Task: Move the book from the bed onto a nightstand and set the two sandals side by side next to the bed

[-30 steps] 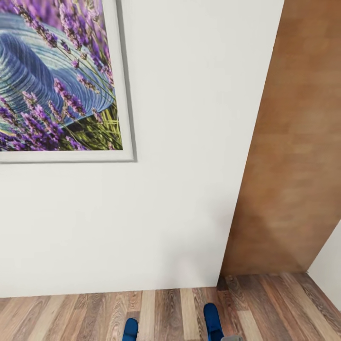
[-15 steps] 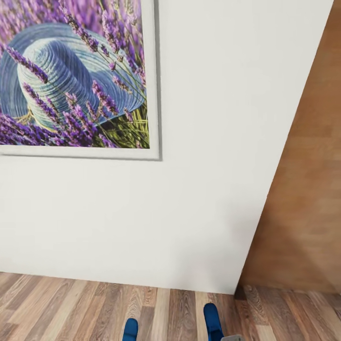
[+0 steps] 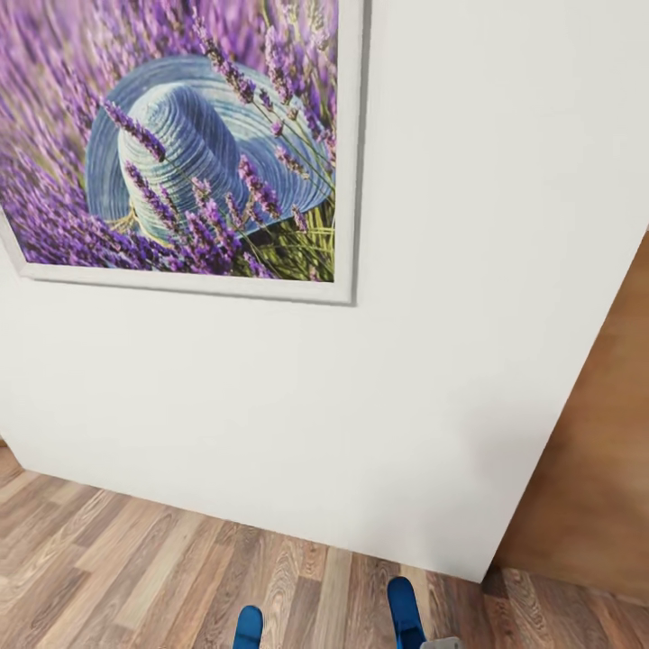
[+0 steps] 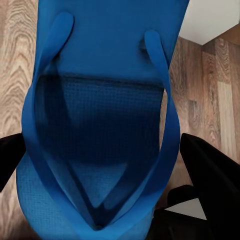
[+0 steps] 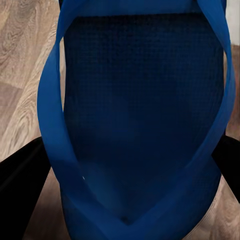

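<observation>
wall ahead, floor below, two sandals at the near edge.
picture [image 3: 194, 149] hangs on the wall [image 3: 451, 342], upper left. door [image 3: 599, 469] stands right of the wall's end. floor [image 3: 135, 568] runs before the wall. left sandal [image 3: 248, 628] and right sandal [image 3: 405, 613] are held one in each hand, side by side, apart, nearest the robot.

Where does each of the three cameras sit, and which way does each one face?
Head view: on the robot's head, facing a white wall with a framed lavender-and-hat picture above wood-plank floor; two blue tips at the lower edge.
Left wrist view: near the left hand, looking along black fingers at a blue rubber sandal.
Right wrist view: near the right hand, at another blue sandal.
Shared: plank floor.
</observation>
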Robot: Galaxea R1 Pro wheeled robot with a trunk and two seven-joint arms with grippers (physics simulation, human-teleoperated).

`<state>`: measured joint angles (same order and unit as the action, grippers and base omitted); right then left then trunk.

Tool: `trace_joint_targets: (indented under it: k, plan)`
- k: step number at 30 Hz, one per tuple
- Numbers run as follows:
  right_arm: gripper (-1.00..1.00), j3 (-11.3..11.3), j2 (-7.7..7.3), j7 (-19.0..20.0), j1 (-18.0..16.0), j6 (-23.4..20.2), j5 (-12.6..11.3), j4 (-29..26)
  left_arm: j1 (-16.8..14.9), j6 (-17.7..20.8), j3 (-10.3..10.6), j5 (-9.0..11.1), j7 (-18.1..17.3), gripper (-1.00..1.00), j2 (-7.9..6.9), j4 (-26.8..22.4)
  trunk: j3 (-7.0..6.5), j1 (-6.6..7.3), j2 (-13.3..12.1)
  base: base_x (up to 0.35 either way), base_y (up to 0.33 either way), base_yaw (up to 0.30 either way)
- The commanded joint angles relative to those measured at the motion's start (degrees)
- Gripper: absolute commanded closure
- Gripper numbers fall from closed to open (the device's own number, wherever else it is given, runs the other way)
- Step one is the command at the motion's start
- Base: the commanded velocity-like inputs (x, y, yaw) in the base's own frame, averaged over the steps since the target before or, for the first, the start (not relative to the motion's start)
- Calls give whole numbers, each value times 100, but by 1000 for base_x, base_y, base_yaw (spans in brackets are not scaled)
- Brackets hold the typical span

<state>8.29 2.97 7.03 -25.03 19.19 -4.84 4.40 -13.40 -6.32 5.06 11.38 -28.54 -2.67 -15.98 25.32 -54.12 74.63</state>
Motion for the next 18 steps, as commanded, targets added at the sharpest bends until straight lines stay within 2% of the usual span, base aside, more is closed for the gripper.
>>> trace_joint_targets:
  k: [1, 18]
  plan:
    - [100, 41, 2, 27, -10, 41, -52, 26, -5, -27, 47, 49, -3, 100, -5, 8, 6, 0, 4, 0, 0, 291]
    - [100, 41, 2, 27, -10, 41, -52, 26, -5, -27, 47, 49, -3, 100, -5, 8, 6, 0, 4, 0, 0, 291]
